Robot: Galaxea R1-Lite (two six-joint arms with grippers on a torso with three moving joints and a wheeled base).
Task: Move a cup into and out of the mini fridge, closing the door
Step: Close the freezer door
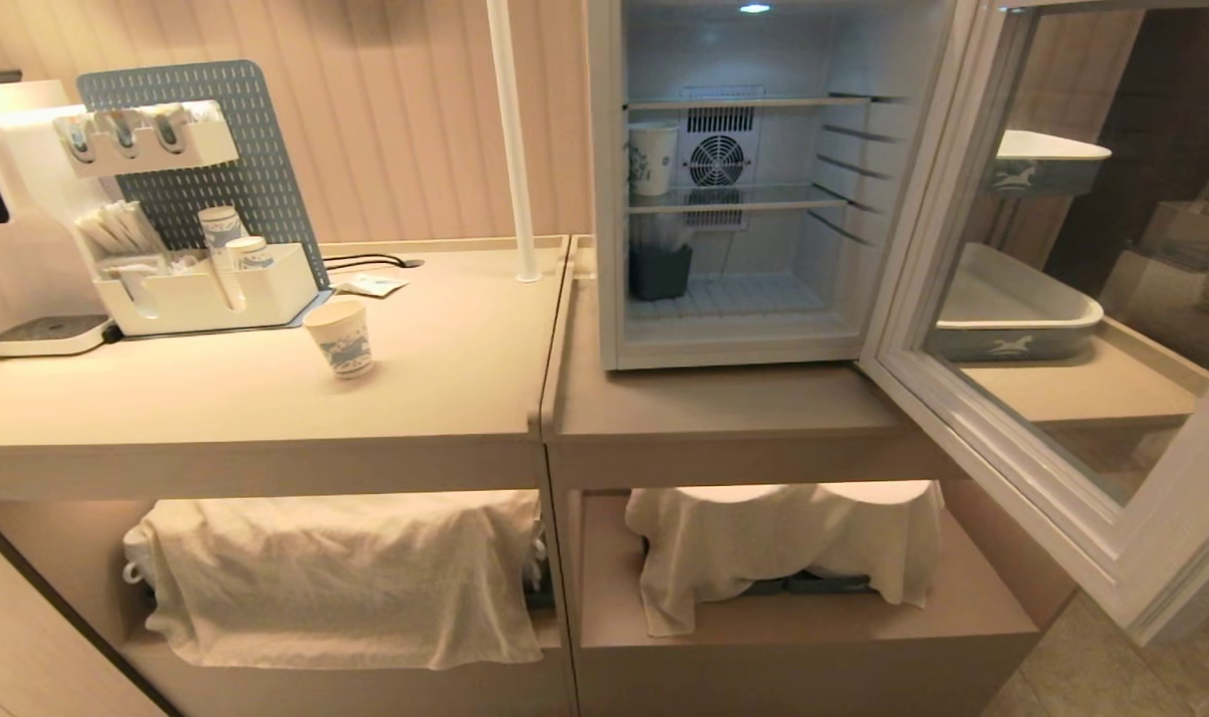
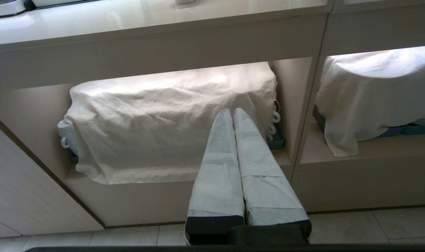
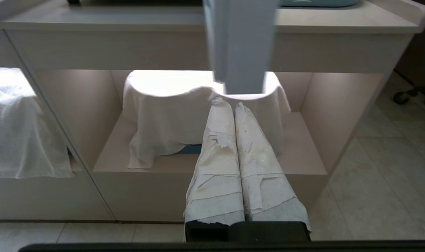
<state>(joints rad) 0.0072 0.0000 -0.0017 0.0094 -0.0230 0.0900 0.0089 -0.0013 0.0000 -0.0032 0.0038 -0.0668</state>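
The cup (image 1: 340, 339), white paper with a big blue print, stands on the left counter, well left of the mini fridge (image 1: 609, 199). The fridge is lit inside and its door (image 1: 1053, 478) is swung wide open to the right. Its pale frame edge (image 3: 242, 45) hangs above the right gripper. Neither gripper shows in the head view. My left gripper (image 2: 232, 112) is shut and empty, low in front of the left cabinet shelf. My right gripper (image 3: 230, 104) is shut and empty too, low before the right shelf.
Another white cup (image 1: 652, 157) stands on the fridge's middle shelf, a dark container (image 1: 659, 269) below it. A white organiser (image 1: 206, 289) and pegboard sit at the counter's back left beside a white pole (image 1: 513, 139). Cloth-covered items (image 1: 336, 578) fill the lower shelves.
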